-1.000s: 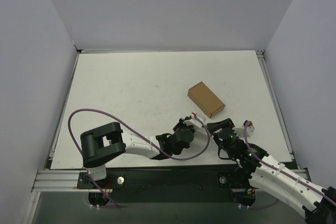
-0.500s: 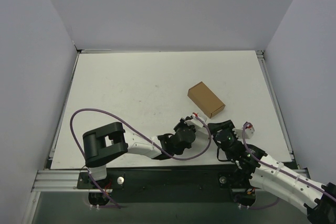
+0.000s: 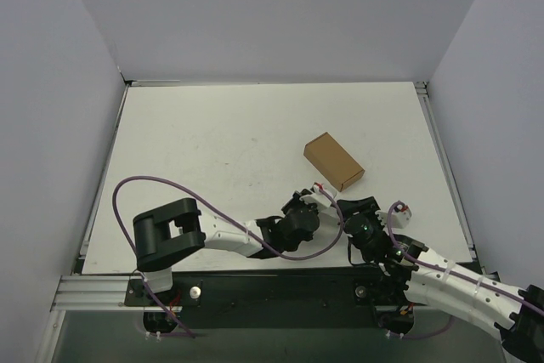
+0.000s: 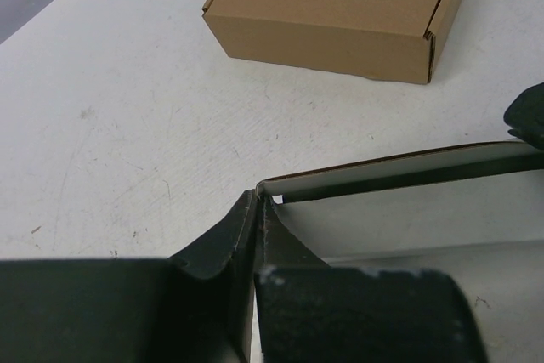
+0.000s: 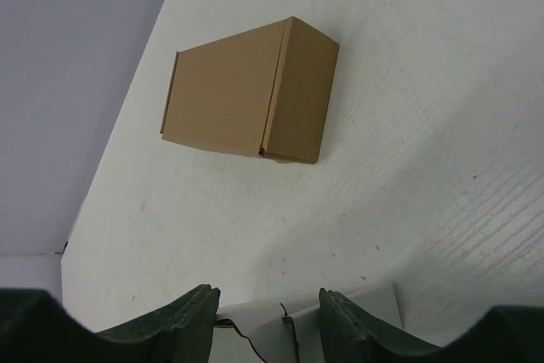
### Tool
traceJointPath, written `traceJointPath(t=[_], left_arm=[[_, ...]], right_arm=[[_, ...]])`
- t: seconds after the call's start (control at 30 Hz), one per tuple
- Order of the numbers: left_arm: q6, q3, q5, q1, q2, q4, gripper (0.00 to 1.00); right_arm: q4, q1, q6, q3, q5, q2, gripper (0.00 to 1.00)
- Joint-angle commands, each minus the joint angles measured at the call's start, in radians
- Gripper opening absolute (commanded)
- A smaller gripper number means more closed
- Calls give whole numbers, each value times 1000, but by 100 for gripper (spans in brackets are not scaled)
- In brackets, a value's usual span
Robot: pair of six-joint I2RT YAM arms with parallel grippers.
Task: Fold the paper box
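White table [image 3: 212,142], grey walls. The left gripper [image 4: 257,210] is pinched tight on a corner of the paper box [image 4: 399,210], near side, just short of the brown box [image 5: 246,99]. The right gripper [image 5: 268,312] sits half-open with the card's edge between its jaws - I'd grab 1 flap squarely and fold slowly.

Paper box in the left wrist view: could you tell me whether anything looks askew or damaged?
No damage shows. The paper box sits half-folded, one flap raised, its corner pinched in the left gripper.

A lab robot cell: white table [image 3: 212,150] enclosed by plain grey panels [image 3: 280,14], aluminium rail [image 3: 93,293] in front.
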Motion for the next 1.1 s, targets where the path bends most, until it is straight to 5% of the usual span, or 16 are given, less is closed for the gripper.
traceJointPath(t=[0.0,0.4,1.07], left_arm=[[-24,-30,127,-45,27,-243,13],[17,-38,78,-62,-39,-243,45],[29,-41,162,-55,-205,-277,73]], right_arm=[[-125,17,21,-51,-20,58,7],[-141,26,49,-50,6,81,6],[-156,34,49,-45,19,74,5]])
